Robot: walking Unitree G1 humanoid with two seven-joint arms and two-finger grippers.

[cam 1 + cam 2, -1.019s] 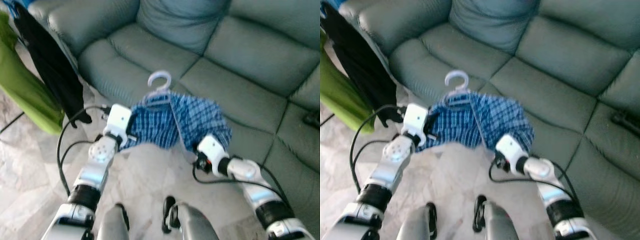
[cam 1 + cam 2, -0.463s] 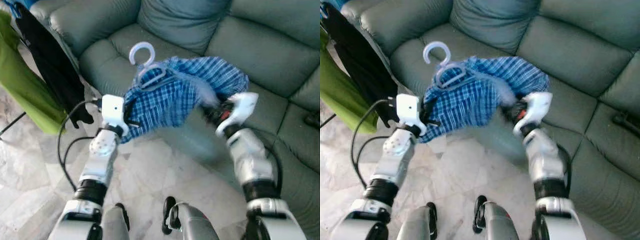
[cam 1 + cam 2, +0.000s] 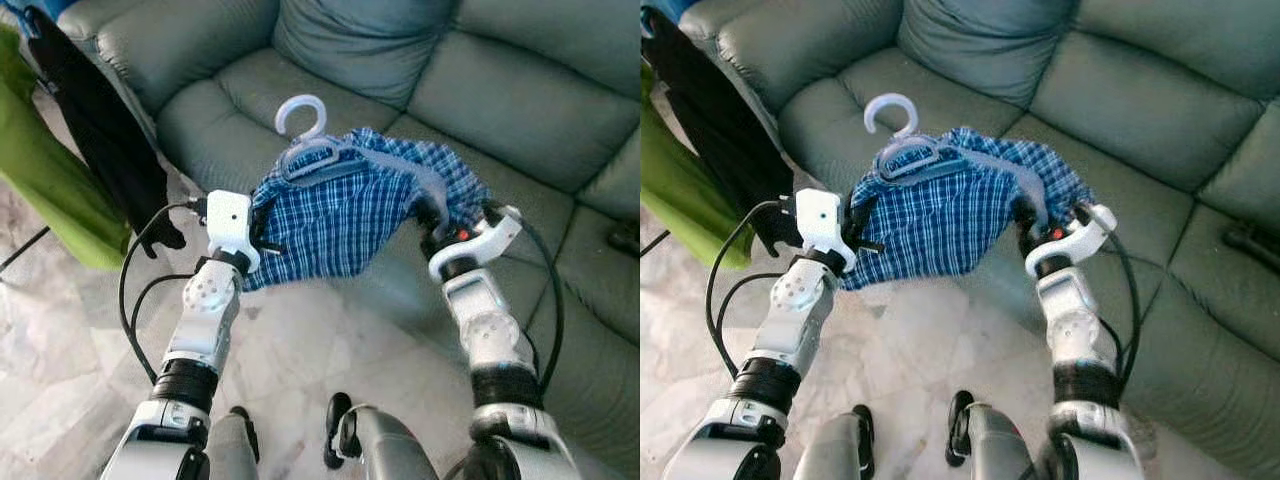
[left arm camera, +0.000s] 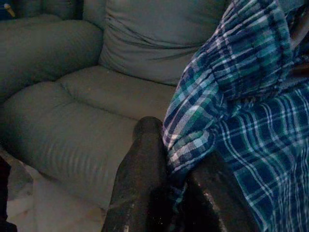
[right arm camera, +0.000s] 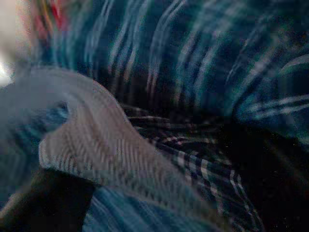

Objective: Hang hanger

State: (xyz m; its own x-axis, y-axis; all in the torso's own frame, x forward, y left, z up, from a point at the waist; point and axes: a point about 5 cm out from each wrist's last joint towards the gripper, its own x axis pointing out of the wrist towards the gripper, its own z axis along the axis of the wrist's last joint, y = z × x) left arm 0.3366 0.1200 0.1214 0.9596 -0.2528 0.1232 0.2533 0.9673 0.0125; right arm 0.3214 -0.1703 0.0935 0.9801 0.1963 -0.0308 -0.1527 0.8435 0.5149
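A blue plaid shirt [image 3: 345,215] on a pale lilac hanger [image 3: 305,150] is held up in the air in front of the sofa, its hook [image 3: 300,115] pointing up and away from me. My left gripper [image 3: 262,232] is shut on the shirt's left edge; in the left wrist view its black fingers [image 4: 145,183] pinch the plaid cloth [image 4: 241,121]. My right gripper [image 3: 432,215] is shut on the right shoulder of the shirt, where the grey collar lining [image 5: 106,154] folds over.
A grey-green leather sofa [image 3: 480,100] spans the back and right. A black garment [image 3: 95,130] and a green one [image 3: 45,190] hang at the left. Marble floor [image 3: 60,340] lies below, with my feet near the bottom edge.
Both arms rose from low over the floor, lifting the shirt and hanger. In the last half second my right arm swung back in and down a little, and the hanger settled nearer the middle.
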